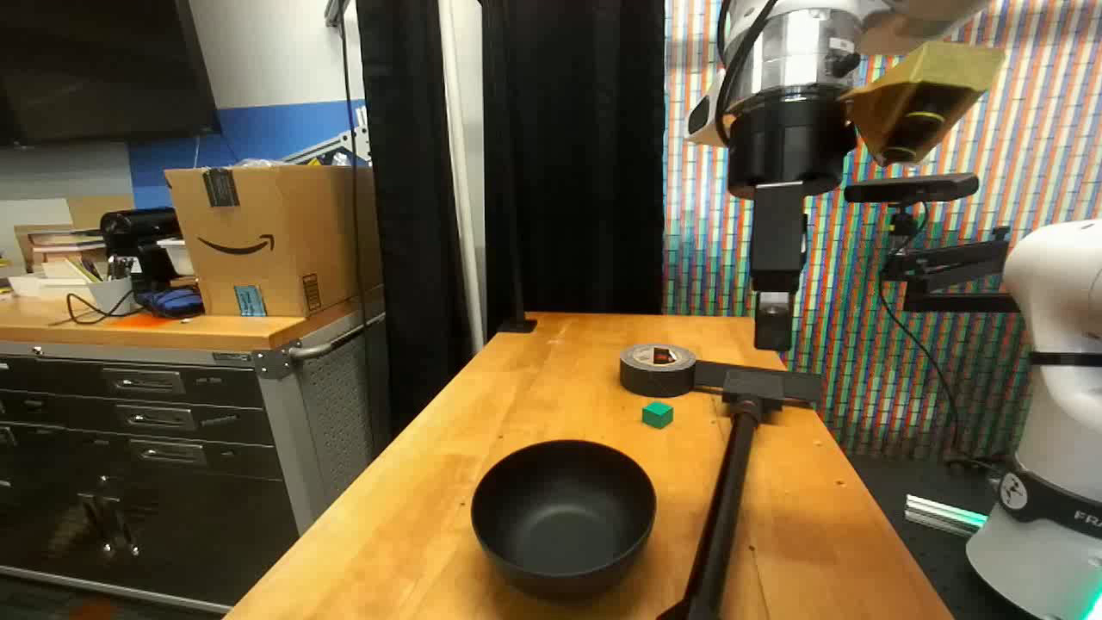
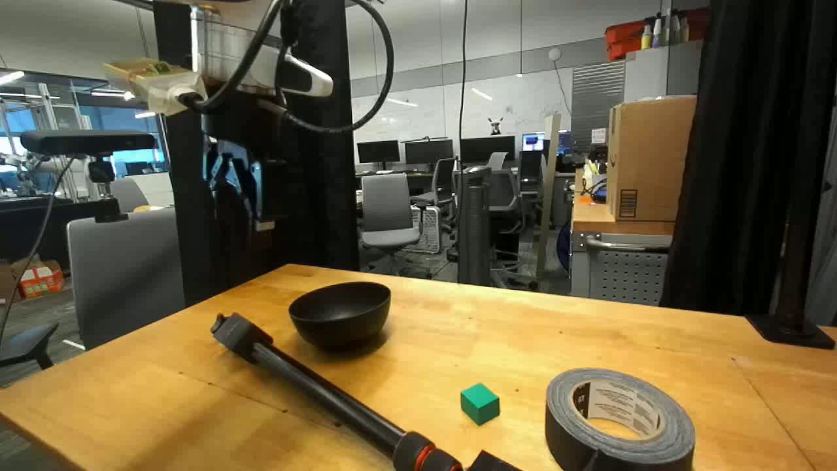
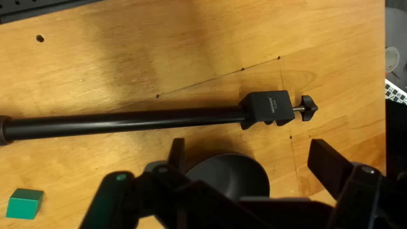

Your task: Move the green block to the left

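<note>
The green block (image 1: 657, 414) is a small cube resting on the wooden table, close to the tape roll and beyond the black bowl. In an exterior view it sits between the pole and the tape roll (image 2: 480, 403). It also shows at the lower left of the wrist view (image 3: 24, 204), outside the fingers. My gripper (image 3: 249, 152) is open, with nothing between its fingers. It hangs high above the table in both exterior views (image 1: 773, 329) (image 2: 240, 219), apart from the block. In the wrist view the bowl appears below, between the spread fingers.
A black bowl (image 1: 564, 517) stands near the block; it also shows in an exterior view (image 2: 340, 317). A long black pole with a clamp (image 3: 127, 122) lies along the table. A grey tape roll (image 2: 562, 425) lies beside the block. A black stand base (image 2: 791, 330) is at the table's edge.
</note>
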`<state>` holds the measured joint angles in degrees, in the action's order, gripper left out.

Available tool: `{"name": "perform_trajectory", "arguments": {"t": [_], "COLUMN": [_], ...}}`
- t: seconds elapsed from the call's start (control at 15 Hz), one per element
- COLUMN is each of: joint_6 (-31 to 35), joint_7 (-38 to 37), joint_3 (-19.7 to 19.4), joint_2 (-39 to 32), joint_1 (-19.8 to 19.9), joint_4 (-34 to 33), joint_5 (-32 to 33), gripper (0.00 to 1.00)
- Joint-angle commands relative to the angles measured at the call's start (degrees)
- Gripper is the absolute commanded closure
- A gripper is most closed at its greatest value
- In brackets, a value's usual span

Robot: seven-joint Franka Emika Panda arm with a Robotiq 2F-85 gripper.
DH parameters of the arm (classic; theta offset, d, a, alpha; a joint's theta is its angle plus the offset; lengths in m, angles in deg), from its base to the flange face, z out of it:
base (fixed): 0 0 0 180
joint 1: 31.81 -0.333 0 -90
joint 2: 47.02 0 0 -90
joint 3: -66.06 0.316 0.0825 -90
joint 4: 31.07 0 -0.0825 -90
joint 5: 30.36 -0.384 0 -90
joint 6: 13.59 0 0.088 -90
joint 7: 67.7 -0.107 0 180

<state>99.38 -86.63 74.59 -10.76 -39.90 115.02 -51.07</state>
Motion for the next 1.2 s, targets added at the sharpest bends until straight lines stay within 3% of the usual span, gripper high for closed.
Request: {"name": "perform_trajectory", "arguments": {"t": [0.0, 1.13], "joint_6": [-0.26, -0.19], "joint_7": [0.26, -0.66], "joint_3": [0.46, -4.65], "joint_2": [0.05, 1.67], "joint_1": [0.6, 8.61], "joint_4": [-0.42, -0.45], "joint_5": [-0.27, 0.62], "gripper": [0.0, 0.0]}}
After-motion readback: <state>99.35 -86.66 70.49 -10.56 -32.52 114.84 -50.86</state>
